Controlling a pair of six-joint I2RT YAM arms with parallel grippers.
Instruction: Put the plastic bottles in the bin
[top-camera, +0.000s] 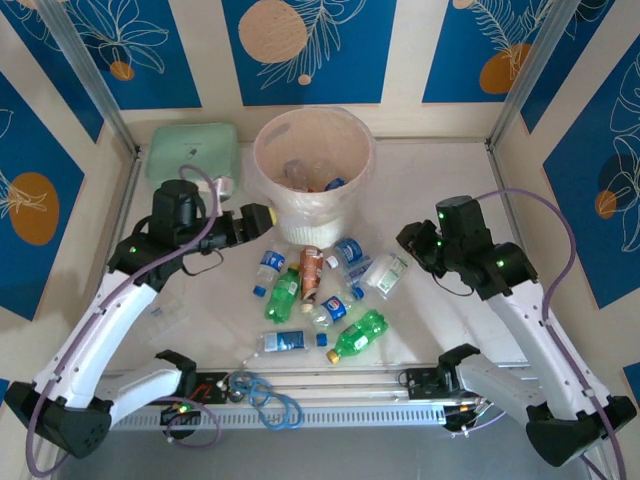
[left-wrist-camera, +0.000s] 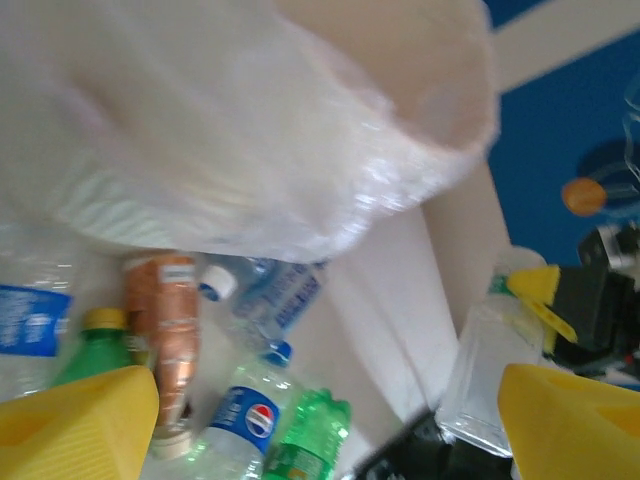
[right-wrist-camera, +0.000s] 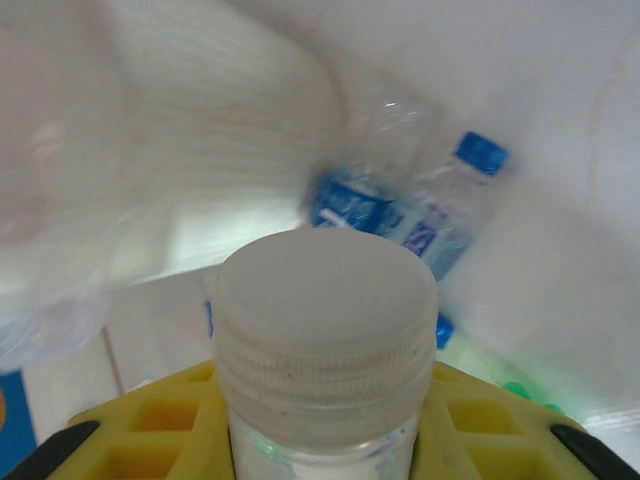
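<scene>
– Blue walls, were they?
– Blue panels with white leaf drawings and orange discs, split by cream strips. Those walls (top-camera: 90, 50) stood round three sides, with bare metal posts (top-camera: 85, 75) slanting up at the far corners. Under me lay the table (top-camera: 450, 180), pale and matt.
– And the bin?
– The bin (top-camera: 310, 215) stood upright at the far middle of the table, translucent white and peach inside, with a few plastic bottles (top-camera: 310, 178) already lying in its bottom. Near it on the left sat a mint-green case (top-camera: 192, 150).
– Your hands?
– My left gripper (top-camera: 262, 218) hung just beside the bin's wall, about level with its rim on the left side. Its fingers (left-wrist-camera: 80, 420) were spread wide with nothing between them. My right gripper (top-camera: 408, 240) was at the right edge of the pile, closed on the neck of a white-capped bottle (right-wrist-camera: 325, 320), clear with a green-and-white label. That one hung clear of the table.
– The rest?
– The other plastic bottles (top-camera: 333, 308) lay on their sides in a loose heap in front of the bin, between my two arms. Two were green with yellow caps, one brown, and several clear with blue labels and caps. At the near edge a blue cable (top-camera: 265, 395) coiled against the metal rail (top-camera: 340, 385).
</scene>
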